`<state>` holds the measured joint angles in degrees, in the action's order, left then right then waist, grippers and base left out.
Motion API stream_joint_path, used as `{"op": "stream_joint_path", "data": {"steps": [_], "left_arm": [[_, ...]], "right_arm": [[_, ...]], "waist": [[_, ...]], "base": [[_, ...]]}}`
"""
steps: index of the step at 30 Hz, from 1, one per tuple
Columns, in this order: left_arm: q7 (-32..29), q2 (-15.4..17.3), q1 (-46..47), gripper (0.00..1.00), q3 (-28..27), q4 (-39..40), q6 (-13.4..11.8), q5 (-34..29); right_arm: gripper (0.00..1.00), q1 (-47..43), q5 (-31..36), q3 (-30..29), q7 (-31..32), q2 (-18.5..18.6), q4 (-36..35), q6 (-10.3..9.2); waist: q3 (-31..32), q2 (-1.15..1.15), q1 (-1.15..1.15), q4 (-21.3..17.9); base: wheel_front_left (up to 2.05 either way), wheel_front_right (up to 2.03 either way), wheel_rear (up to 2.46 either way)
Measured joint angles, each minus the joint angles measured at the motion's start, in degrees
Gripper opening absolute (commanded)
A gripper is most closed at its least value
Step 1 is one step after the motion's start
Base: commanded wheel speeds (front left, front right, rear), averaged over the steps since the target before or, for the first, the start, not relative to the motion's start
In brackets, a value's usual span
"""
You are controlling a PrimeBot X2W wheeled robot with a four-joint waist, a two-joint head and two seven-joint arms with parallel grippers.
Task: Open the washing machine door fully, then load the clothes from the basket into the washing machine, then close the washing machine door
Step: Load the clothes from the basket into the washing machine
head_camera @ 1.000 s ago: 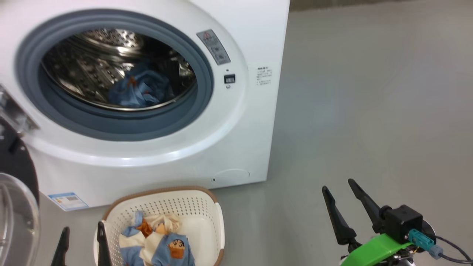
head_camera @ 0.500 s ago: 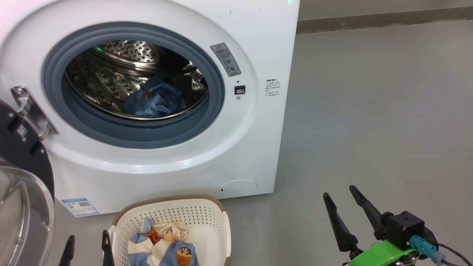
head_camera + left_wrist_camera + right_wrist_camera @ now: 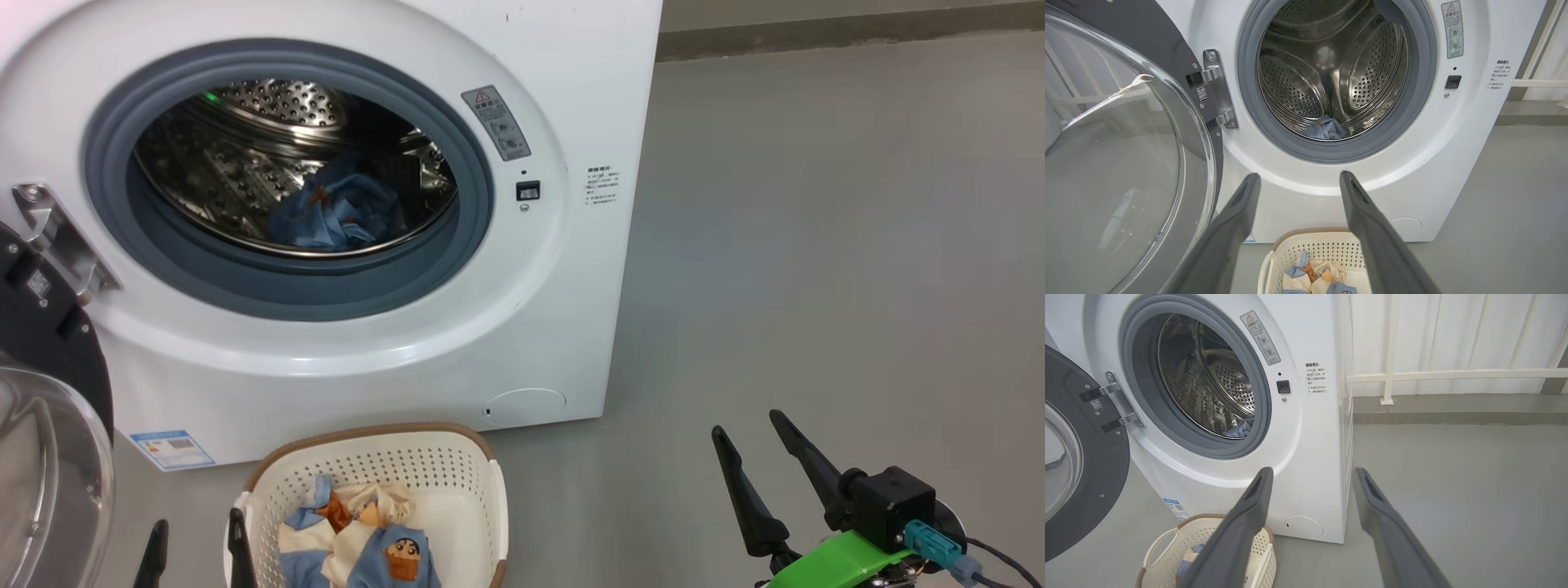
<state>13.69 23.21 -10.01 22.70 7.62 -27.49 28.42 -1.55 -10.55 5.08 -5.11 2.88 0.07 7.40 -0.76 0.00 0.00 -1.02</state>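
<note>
The white washing machine (image 3: 457, 343) stands with the washing machine door (image 3: 49, 457) swung wide to the left, black rim and glass bowl facing out. One blue piece of the clothes (image 3: 335, 214) lies in the steel drum. More clothes (image 3: 359, 543), blue and cream with cartoon figures, lie in the cream basket (image 3: 392, 465) on the floor in front. My left gripper (image 3: 196, 527) is open just left of the basket, with its right finger at the basket's left edge. My right gripper (image 3: 747, 425) is open over bare floor to the right. Both hold nothing.
Grey floor (image 3: 816, 286) stretches to the machine's right. A white railing (image 3: 1453, 373) and wall run behind it. The door's metal hinge (image 3: 57, 237) sticks out at the opening's left. The open door (image 3: 1118, 163) takes up the space left of the basket (image 3: 1323, 249).
The whole head picture has shifted, so the camera moved; more of the machine's left side and hinge now shows. Both grippers stay open and empty, and the clothes lie as before.
</note>
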Motion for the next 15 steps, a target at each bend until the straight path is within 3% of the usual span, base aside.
{"op": "stream_joint_path", "data": {"steps": [8,15], "left_arm": [[0.01,-0.87,1.41,1.00,-0.01,-1.54,0.11,0.16],[-1.07,-1.68,5.09,1.00,1.25,-7.54,3.15,2.11]], "right_arm": [[1.00,0.30,0.00,0.22,-0.02,0.00,-0.10,0.00],[1.00,2.42,0.00,1.65,-0.12,0.00,-0.67,0.00]], "waist": [[-2.13,0.00,0.00,-0.38],[-5.20,0.00,0.00,-0.73]], "base": [[0.00,0.00,0.00],[0.00,0.00,0.00]]}}
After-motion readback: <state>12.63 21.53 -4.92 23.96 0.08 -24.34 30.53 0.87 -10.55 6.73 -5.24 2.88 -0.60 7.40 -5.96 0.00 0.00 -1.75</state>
